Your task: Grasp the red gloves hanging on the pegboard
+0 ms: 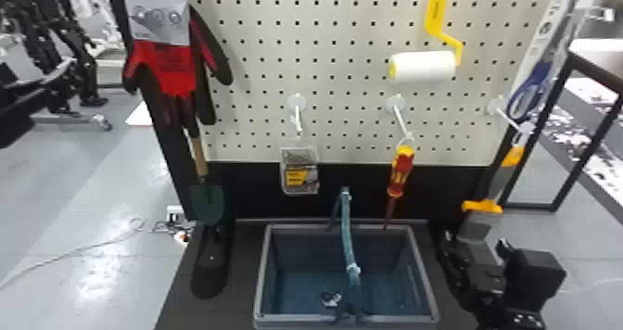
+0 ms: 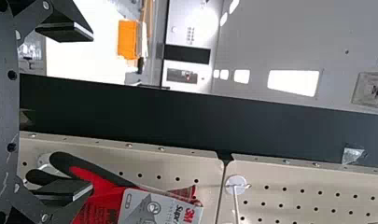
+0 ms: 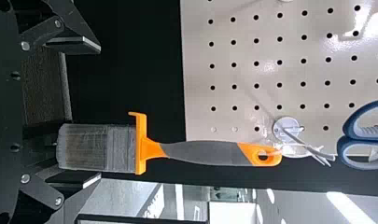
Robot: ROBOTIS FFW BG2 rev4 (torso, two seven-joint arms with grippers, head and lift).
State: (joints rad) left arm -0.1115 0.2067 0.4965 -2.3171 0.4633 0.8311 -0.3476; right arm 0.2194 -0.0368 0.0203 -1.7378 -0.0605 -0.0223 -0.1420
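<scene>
- The red gloves (image 1: 169, 69) hung in the upper left of the head view, at the left edge of the pegboard (image 1: 333, 74), with a paper card over their cuffs.
- The left pincer (image 2: 91, 109) was spread wide and held nothing. One finger (image 2: 60, 189) sat just in front of the gloves' black fingertips.
- A small green trowel (image 1: 206, 199) hung below the gloves.
- At centre, a clear box of screws (image 1: 299, 171) hung on a hook above a blue-grey bin (image 1: 264, 269) on the dark counter (image 1: 185, 306).
- Right of centre hung a red and yellow screwdriver (image 1: 398, 176), with a white paint roller (image 1: 424, 65) above it.
- At lower right hung an orange-handled brush (image 1: 482, 207). The right pincer (image 3: 98, 112) was partly open, its fingers on either side of the bristle end and not closed on it.
- Blue scissors (image 1: 533, 88) hung at far right.
</scene>
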